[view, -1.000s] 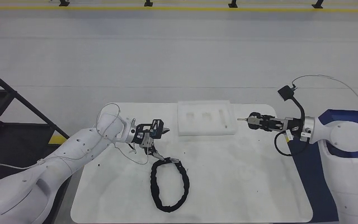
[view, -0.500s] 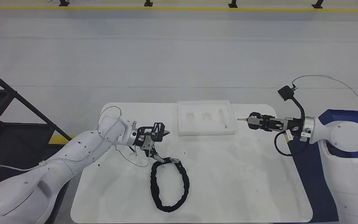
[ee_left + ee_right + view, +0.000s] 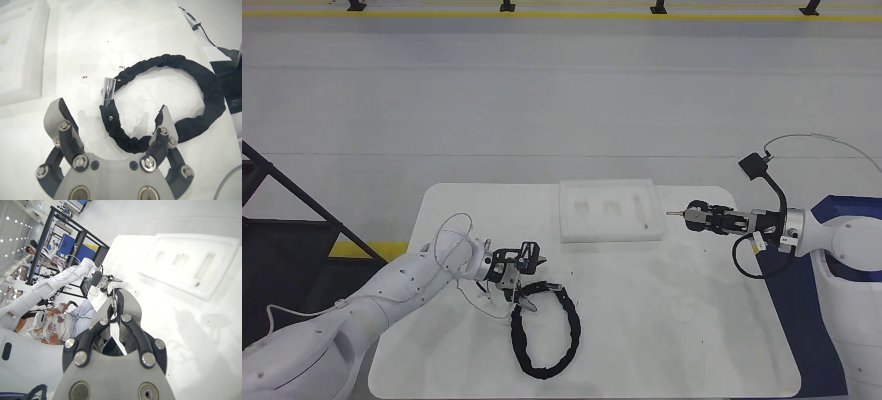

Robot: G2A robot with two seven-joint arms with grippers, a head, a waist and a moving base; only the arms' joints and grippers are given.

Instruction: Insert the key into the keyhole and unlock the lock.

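Table point(image 3: 672, 330) | right fingers point(image 3: 130, 308) clamp key point(image 3: 674, 212) | shaft level, tip toward tray point(image 3: 607, 187)

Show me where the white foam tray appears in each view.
Top view: foam tray midway along the far edge of the table.
Left wrist view: foam tray ahead of the open left tool.
Right wrist view: foam tray beyond the right tool, which grips the key.
Shared landmark: the left tool.

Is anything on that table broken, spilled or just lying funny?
Nothing serious. The black chain lock lies in a tidy loop on the table, undamaged. A few dark specks dot the table beside its chrome cylinder, and one slot of the foam tray has a small dark smudge.
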